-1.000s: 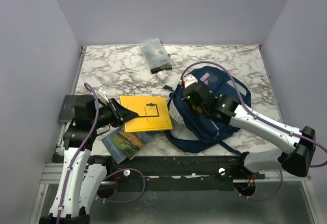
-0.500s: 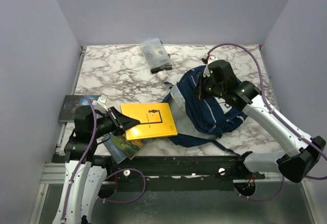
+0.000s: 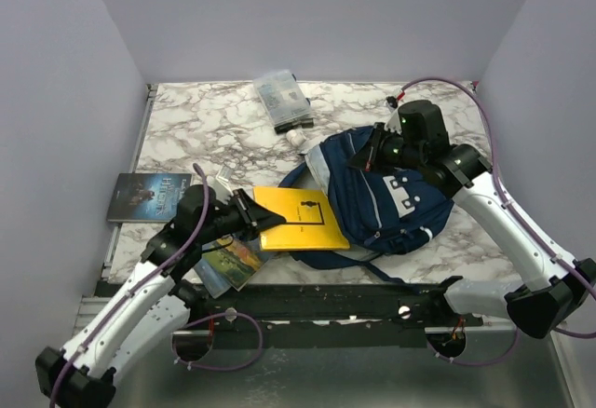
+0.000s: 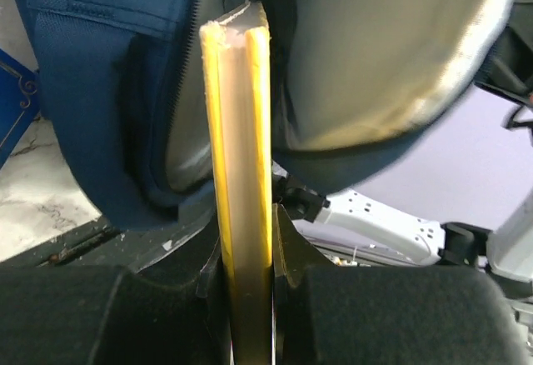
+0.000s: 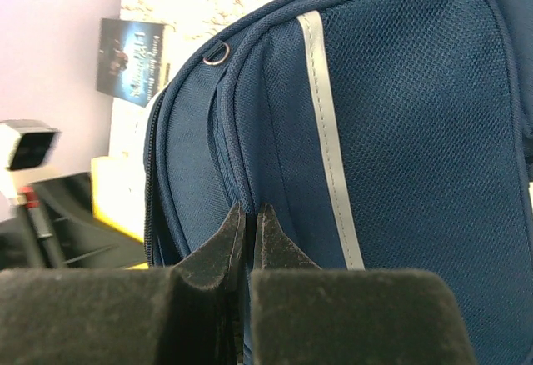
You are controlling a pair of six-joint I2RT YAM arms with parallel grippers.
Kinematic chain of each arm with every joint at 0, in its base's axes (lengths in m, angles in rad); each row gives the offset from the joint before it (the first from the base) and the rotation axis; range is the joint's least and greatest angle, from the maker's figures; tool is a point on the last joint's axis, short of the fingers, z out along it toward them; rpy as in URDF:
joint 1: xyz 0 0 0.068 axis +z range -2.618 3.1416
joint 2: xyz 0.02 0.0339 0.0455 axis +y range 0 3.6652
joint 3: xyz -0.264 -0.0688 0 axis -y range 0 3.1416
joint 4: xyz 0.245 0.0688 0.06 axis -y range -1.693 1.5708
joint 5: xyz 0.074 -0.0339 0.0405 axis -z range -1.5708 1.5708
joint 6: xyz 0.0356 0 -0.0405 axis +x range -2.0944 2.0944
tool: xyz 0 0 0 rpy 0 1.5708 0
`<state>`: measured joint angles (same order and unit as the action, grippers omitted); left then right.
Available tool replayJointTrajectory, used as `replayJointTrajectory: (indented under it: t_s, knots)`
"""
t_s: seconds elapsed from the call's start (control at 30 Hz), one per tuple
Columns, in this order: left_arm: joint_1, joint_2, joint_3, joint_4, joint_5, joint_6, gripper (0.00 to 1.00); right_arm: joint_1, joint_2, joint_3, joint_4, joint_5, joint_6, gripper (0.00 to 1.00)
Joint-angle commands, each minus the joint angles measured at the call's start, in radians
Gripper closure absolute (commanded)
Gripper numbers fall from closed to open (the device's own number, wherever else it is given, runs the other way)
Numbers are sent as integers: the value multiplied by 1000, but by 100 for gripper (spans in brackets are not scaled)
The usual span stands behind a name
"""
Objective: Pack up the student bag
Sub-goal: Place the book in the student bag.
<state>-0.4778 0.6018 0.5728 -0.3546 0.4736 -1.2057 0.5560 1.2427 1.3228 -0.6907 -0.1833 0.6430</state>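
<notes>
The navy student bag [image 3: 391,198] lies at the table's right centre, its open mouth facing left. My right gripper [image 3: 365,158] is shut on a fold of the bag's fabric [image 5: 250,207] near the top and holds the opening up. My left gripper [image 3: 250,210] is shut on a yellow book [image 3: 300,218], whose far end sits inside the bag's mouth. In the left wrist view the yellow book [image 4: 237,132] stands edge-on between the bag's blue wall [image 4: 100,90] and its pale lining.
A dark book [image 3: 149,196] lies at the left edge. A picture book [image 3: 228,264] lies at the front edge under my left arm. A clear plastic pouch [image 3: 281,98] and a small white item [image 3: 296,135] lie at the back centre.
My left arm pushed the yellow book rightwards into the bag's mouth. My right gripper moved up, lifting the bag's top edge and opening it wider.
</notes>
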Motion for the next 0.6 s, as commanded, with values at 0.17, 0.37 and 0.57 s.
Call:
replayJointTrajectory:
  t_s: [0.17, 0.37, 0.57]
  knots:
    - [-320, 314, 8, 554, -530, -94, 100, -12, -62, 30, 155, -135, 126, 100]
    - [-350, 473, 84, 717, -488, -96, 100, -18, -63, 38, 146, -144, 98, 100]
    - [-362, 374, 73, 572, -559, -77, 100, -41, -74, 32, 138, -155, 69, 100]
